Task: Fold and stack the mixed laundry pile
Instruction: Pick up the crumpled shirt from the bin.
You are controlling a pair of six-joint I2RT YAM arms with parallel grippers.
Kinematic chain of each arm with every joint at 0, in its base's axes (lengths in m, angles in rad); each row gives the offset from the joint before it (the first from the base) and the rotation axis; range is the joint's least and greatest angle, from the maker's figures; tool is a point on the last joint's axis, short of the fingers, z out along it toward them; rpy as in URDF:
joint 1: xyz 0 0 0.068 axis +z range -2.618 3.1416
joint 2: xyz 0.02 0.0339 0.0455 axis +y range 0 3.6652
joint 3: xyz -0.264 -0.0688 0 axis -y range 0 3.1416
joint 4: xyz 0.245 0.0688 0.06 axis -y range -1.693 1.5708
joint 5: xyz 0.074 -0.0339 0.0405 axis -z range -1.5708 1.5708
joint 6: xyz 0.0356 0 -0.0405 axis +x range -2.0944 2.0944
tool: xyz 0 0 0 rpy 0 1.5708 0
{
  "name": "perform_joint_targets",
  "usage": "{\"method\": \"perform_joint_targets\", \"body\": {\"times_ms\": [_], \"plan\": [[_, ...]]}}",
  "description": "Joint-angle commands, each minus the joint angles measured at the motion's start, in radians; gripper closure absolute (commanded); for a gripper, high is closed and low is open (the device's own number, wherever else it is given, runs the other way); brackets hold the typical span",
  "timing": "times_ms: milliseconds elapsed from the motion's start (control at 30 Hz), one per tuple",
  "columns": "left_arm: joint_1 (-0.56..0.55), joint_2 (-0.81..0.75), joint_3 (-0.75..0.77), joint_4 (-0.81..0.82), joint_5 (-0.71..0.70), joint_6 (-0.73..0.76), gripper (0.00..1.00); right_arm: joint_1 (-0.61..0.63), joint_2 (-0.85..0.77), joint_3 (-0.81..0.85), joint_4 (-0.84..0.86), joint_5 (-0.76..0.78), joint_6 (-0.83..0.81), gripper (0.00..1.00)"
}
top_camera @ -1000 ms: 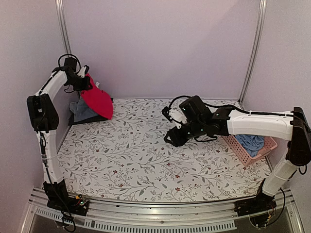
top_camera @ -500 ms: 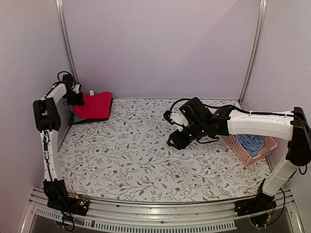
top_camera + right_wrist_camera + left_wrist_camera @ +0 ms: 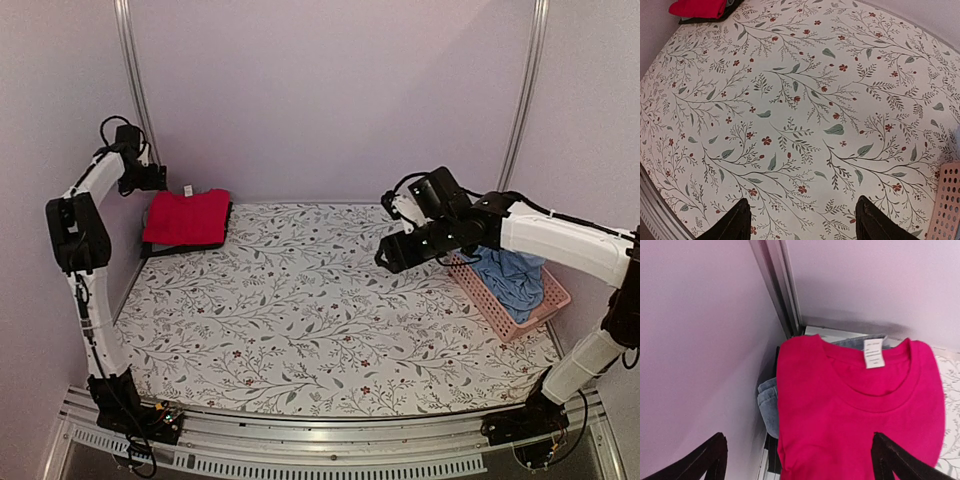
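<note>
- Top view: red garment (image 3: 186, 217) is lying folded flat at the far-left corner of the tablecloth (image 3: 300, 310), on top of darker cloth.
- Left gripper (image 3: 150, 178) is hovering above that corner, close to the left wall and just left of the red garment, not touching it. Can't tell the finger gap from here.
- Light blue shirt (image 3: 512, 280) is sitting bunched in the pink basket (image 3: 548, 305) at the right edge.
- Right gripper (image 3: 390, 257) is hanging over the tablecloth just left of the basket, holding nothing.
- Left wrist view: left gripper (image 3: 797, 437) is showing fingers wide apart with nothing clamped. Red garment (image 3: 855, 420) is lying below between them, neckline and white label (image 3: 873, 352) facing up.
- Blue-grey cloth (image 3: 768, 407) is sticking out from under its left side, and the frame post (image 3: 777, 285) is standing in the corner behind.
- Right wrist view: right gripper (image 3: 801, 200) is showing fingers apart, empty, and is pointing down at bare tablecloth (image 3: 800, 100).
- Red garment (image 3: 697, 7) is showing at the far-left corner, and the pink basket (image 3: 947, 202) is just entering at the lower right.
</note>
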Motion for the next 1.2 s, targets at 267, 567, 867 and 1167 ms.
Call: {"method": "perform_joint_targets", "body": {"times_ms": [267, 567, 867, 1167], "plan": [[-0.145, -0.445, -0.372, 0.231, 0.313, -0.185, 0.0, -0.549, -0.256, -0.041, -0.287, 0.061, 0.146, 0.15], [-0.225, -0.578, -0.539, 0.272, 0.35, -0.213, 0.0, -0.712, -0.1, -0.269, -0.136, 0.041, 0.214, 0.11], [-0.298, -0.611, -0.661, 0.29, 0.342, -0.215, 0.0, -0.756, 0.265, -0.181, -0.029, 0.169, 0.157, 0.06], [-0.329, -0.582, -0.593, 0.248, 0.429, -0.303, 0.0, -0.802, 0.456, -0.091, 0.0, -0.078, 0.094, 0.8]]}}
